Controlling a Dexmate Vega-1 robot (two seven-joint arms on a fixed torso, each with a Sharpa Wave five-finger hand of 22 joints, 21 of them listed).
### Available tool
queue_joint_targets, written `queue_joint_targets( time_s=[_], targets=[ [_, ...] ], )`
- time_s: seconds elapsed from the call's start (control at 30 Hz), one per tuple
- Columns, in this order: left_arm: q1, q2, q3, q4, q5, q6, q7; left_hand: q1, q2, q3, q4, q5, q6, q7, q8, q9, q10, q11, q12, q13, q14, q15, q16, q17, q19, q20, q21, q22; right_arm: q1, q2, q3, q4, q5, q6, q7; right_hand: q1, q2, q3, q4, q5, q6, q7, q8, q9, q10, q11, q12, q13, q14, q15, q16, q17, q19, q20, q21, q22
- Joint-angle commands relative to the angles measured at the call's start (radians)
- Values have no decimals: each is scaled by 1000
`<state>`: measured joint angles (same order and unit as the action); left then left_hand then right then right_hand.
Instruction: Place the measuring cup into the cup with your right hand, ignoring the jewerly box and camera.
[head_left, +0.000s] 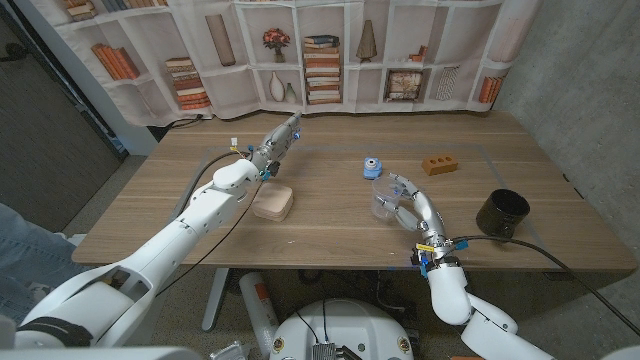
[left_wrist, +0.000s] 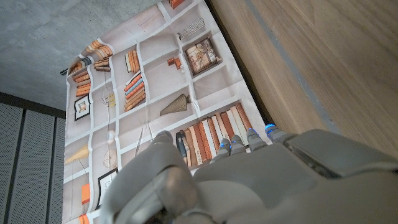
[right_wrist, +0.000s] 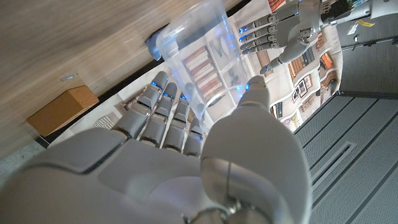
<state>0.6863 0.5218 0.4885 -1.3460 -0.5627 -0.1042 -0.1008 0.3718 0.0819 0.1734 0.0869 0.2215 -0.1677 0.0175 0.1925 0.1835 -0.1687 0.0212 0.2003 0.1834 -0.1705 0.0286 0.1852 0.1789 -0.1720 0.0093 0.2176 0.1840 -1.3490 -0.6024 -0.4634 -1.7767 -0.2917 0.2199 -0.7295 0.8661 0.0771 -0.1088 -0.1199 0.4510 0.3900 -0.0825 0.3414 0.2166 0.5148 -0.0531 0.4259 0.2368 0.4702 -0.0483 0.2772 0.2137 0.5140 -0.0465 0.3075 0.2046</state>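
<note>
The right hand (head_left: 410, 212) has its fingers wrapped around the clear measuring cup (head_left: 386, 195), near the middle of the wooden table (head_left: 330, 225). The black cup (head_left: 501, 212) stands well apart, out toward the robot's right side, so I think the hand must carry it that way. The left hand (head_left: 277, 142) is far off, fingers straight and holding nothing
</note>
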Motion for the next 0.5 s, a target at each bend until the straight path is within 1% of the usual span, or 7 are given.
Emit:
queue_joint_targets(
  time_s=[0.03, 0.23, 0.4, 0.43, 0.5],
  targets=[
    [-15, -4, 5, 5, 7, -5, -6, 4, 13, -4, -1, 0, -3, -5, 4, 5, -31, 5, 2, 5, -84, 4, 0, 4, -125, 5, -2, 1, -21, -12, 22, -43, -5, -33, 0, 2, 12, 1, 6, -4, 14, -4, 4, 7, 11, 3, -2, 0, 10, -51, -3, 0, 10, -18, 10, 1],
    [-13, -8, 1, 12, 3, -12, -4, 4, 13, -4, -1, 0, -2, -4, 4, 5, -30, 5, 3, 5, -84, 4, 0, 4, -126, 5, -3, 1, -16, -19, 29, -56, -3, -43, 14, 3, 15, 1, 7, -6, 14, -3, 4, 9, 12, 3, -3, -1, 12, -52, -4, 0, 12, -19, 11, 1],
    [-9, -8, -1, 16, 1, -14, -1, 4, 14, -4, -1, 0, -3, -4, 4, 5, -31, 6, 3, 5, -84, 4, 0, 4, -126, 5, -3, 1, -3, -17, 26, -50, -9, -36, 16, 4, 18, 2, 8, -7, 15, -3, 4, 10, 11, 4, -4, -2, 20, -54, -3, 0, 13, -20, 11, 1],
    [-8, -8, -2, 16, 1, -14, 0, 4, 14, -4, -1, 0, -3, -4, 4, 5, -31, 6, 3, 5, -84, 4, 0, 4, -126, 5, -3, 1, -1, -16, 27, -52, -8, -38, 19, 4, 18, 1, 8, -9, 12, -3, 3, 11, 15, 4, -3, -2, 25, -58, -2, -1, 15, -25, 11, 2],
    [-6, -7, -3, 15, -1, -14, 0, 4, 14, -4, -1, 0, -3, -4, 4, 5, -30, 5, 3, 5, -84, 4, 0, 4, -126, 5, -3, 1, 3, -17, 26, -52, -8, -36, 21, 4, 18, 1, 8, -10, 13, -3, 4, 12, 18, 2, -2, -2, 23, -61, -4, -2, 14, -28, 11, 2]
  ],
)
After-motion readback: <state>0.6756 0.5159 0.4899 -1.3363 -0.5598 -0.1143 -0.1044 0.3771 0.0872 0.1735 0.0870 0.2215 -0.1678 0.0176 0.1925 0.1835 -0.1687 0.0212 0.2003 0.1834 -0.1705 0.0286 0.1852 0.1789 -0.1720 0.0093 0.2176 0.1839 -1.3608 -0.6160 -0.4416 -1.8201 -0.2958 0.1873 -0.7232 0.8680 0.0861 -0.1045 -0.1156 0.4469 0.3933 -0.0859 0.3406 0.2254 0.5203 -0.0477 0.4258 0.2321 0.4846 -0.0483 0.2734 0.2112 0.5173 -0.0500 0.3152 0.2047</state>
